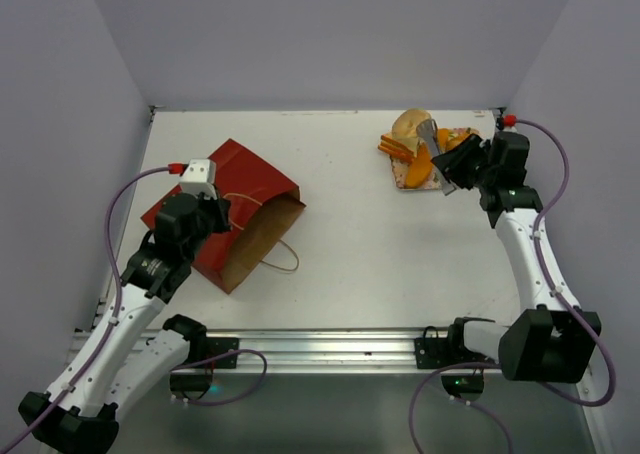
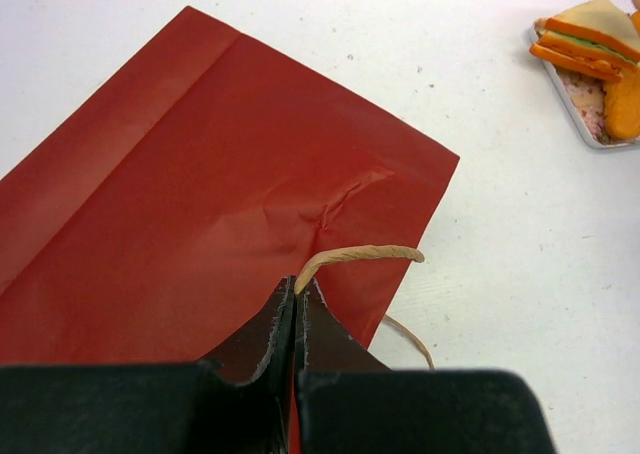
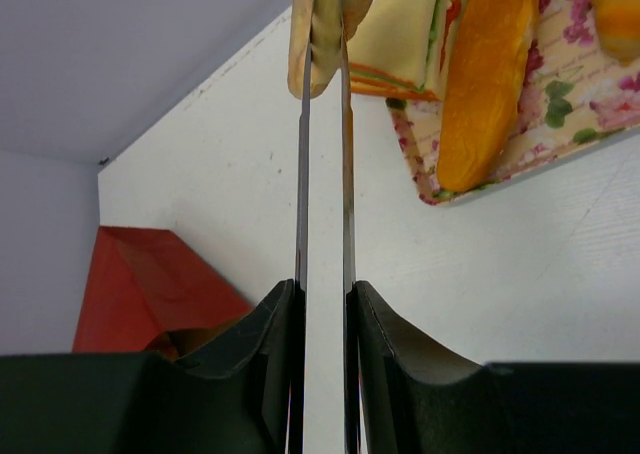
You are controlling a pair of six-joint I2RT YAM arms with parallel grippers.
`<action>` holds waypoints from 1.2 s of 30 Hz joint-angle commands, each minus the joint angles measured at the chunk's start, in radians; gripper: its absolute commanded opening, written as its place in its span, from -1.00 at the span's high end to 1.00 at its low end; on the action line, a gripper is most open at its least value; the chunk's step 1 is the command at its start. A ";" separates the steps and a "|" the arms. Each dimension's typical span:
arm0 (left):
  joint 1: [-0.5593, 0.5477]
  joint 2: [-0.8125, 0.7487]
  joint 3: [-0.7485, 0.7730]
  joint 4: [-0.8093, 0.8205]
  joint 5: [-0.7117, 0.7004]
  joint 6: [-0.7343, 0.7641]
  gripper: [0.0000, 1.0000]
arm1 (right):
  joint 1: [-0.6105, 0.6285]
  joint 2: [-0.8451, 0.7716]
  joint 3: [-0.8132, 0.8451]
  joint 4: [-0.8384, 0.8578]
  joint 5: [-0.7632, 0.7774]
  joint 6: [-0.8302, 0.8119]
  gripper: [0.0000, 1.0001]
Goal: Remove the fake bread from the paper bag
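Note:
The red paper bag (image 1: pixel 235 189) lies flat at the left, its brown open mouth facing right. It fills the left wrist view (image 2: pixel 200 174) and shows at the lower left of the right wrist view (image 3: pixel 140 284). My left gripper (image 1: pixel 208 214) is shut on the bag's tan loop handle (image 2: pixel 360 254), pinched at the fingertips (image 2: pixel 297 292). My right gripper (image 1: pixel 438 163) is at the far right, over the flowered tray. It holds metal tongs, their long thin arms shut on a tan piece of fake bread (image 3: pixel 297 54), also seen from above (image 1: pixel 410 124).
The pink-flowered tray (image 1: pixel 412 182) holds orange and sandwich-like fake food (image 1: pixel 400 146), also seen in the right wrist view (image 3: pixel 490 84) and the left wrist view (image 2: pixel 590 39). The bag's other handle (image 1: pixel 285 259) lies on the table. Walls enclose the table on three sides.

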State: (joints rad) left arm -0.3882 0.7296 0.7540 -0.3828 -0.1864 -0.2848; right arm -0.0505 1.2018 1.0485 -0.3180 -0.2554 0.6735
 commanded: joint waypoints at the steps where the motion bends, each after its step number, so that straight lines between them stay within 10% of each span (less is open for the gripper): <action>1: 0.003 -0.013 -0.007 0.039 0.015 0.022 1.00 | -0.051 0.004 0.039 0.168 -0.042 0.060 0.62; 19: 0.003 -0.021 -0.005 0.039 0.016 0.024 1.00 | -0.132 0.140 -0.091 0.372 -0.007 0.103 0.62; 36: 0.003 -0.019 -0.007 0.041 0.024 0.029 1.00 | -0.132 0.133 -0.235 0.338 0.039 0.037 0.14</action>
State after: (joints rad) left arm -0.3882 0.7185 0.7540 -0.3828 -0.1696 -0.2718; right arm -0.1825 1.3670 0.8261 -0.0204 -0.2298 0.7353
